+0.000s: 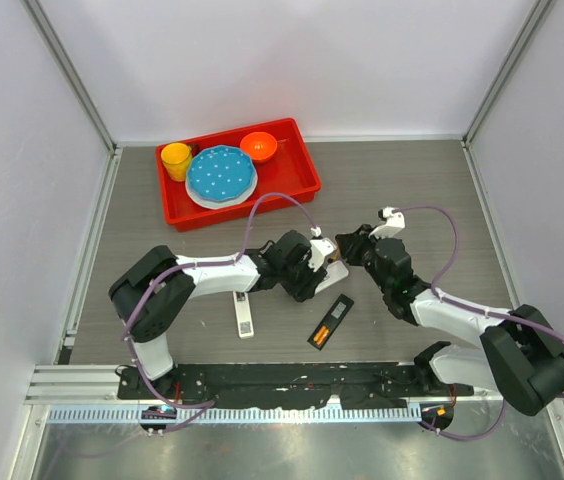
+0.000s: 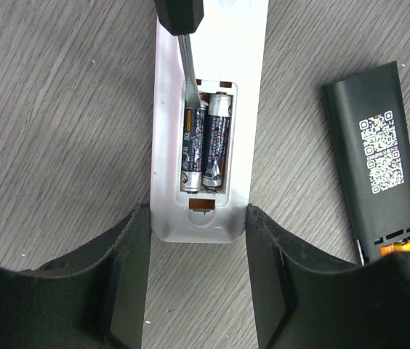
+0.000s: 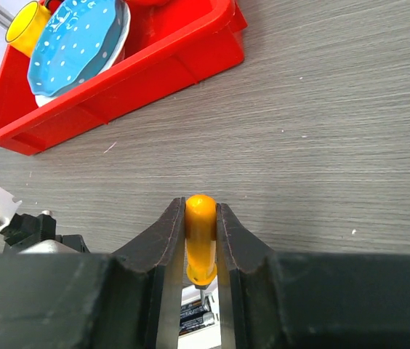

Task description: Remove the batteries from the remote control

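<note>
Landmark: the white remote (image 2: 245, 131), lying back-up on the worktop (image 1: 412, 190) with its battery bay uncovered.

Task items: the batteries (image 2: 214, 145), two dark cells, sit side by side inside the white remote's bay. Both are seated; neither is lifted.

Left hand (image 2: 198, 218): narrowed on the white remote, one finger against each long side at the end nearest the bay.

Right hand (image 3: 200, 207): closed tight on the orange handle of the screwdriver (image 3: 201, 240), directly above the white remote. The metal blade reaches into the bay at the far end of one cell; whether it touches that cell cannot be told.

Other items: a black remote (image 2: 376, 153) lies just beside the white remote, apart from it, label up, with orange showing at one end. A white strip (image 1: 245, 315) lies near, on the left arm's side. A red tray (image 1: 252, 207) stands well beyond the white remote, holding a blue plate (image 1: 221, 172), a yellow cup (image 1: 175, 158) and an orange bowl (image 1: 259, 146).
</note>
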`<move>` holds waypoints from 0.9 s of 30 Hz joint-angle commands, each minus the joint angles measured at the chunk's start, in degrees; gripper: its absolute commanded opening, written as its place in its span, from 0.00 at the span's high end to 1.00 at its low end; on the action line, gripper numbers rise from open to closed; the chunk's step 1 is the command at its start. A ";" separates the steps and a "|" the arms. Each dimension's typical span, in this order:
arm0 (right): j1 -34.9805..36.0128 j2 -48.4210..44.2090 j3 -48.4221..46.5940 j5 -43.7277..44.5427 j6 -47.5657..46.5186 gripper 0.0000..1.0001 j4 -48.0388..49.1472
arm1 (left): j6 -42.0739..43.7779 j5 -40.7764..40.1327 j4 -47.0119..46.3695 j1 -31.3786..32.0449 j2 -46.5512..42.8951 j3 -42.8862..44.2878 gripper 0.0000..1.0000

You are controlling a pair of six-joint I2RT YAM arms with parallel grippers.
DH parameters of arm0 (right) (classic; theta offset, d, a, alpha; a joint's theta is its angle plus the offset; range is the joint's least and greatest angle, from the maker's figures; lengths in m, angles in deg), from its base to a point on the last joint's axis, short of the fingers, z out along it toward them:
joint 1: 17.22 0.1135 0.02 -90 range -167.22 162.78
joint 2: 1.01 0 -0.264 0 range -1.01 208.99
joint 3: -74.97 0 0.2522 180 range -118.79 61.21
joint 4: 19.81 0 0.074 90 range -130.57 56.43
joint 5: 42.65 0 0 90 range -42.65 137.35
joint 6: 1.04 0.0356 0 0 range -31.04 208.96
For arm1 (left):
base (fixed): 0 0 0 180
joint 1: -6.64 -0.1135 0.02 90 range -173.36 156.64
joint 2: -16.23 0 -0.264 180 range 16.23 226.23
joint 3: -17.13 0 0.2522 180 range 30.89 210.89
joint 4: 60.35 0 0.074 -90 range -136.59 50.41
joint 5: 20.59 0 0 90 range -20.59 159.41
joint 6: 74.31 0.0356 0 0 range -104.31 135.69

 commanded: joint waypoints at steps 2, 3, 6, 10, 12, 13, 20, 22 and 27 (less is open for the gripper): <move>0.26 -0.88 0.69 2.15 -1.16 0.99 0.32 | 0.10 0.23 1.53 0.09 1.98 0.89 1.00; 0.35 -0.70 0.69 2.33 -1.16 0.99 0.41 | 0.10 0.23 1.53 0.00 1.89 0.89 1.00; 0.35 -0.53 0.69 2.77 -1.51 0.99 0.41 | 0.10 0.49 1.53 0.00 1.72 0.89 1.00; 0.27 -0.97 0.87 3.03 -1.52 0.99 0.24 | 0.01 -0.04 1.53 0.09 1.81 0.89 1.00; 0.35 -0.88 0.78 2.95 -1.69 0.99 0.24 | 0.10 0.23 1.53 0.09 1.89 0.97 1.00; 0.35 -0.88 0.78 2.95 -1.69 0.99 0.06 | 0.10 0.40 1.53 0.09 1.89 1.06 1.00; 0.35 -2.28 0.87 3.56 -2.48 0.99 -1.08 | 0.10 0.23 1.62 0.09 1.89 1.06 1.00; 0.35 -3.16 0.78 3.74 -3.10 0.99 -1.87 | 0.10 0.14 1.71 0.00 2.07 1.06 1.00; 0.35 -3.60 0.61 3.65 -3.80 0.99 -2.40 | 0.01 0.23 1.80 0.09 2.07 1.15 1.00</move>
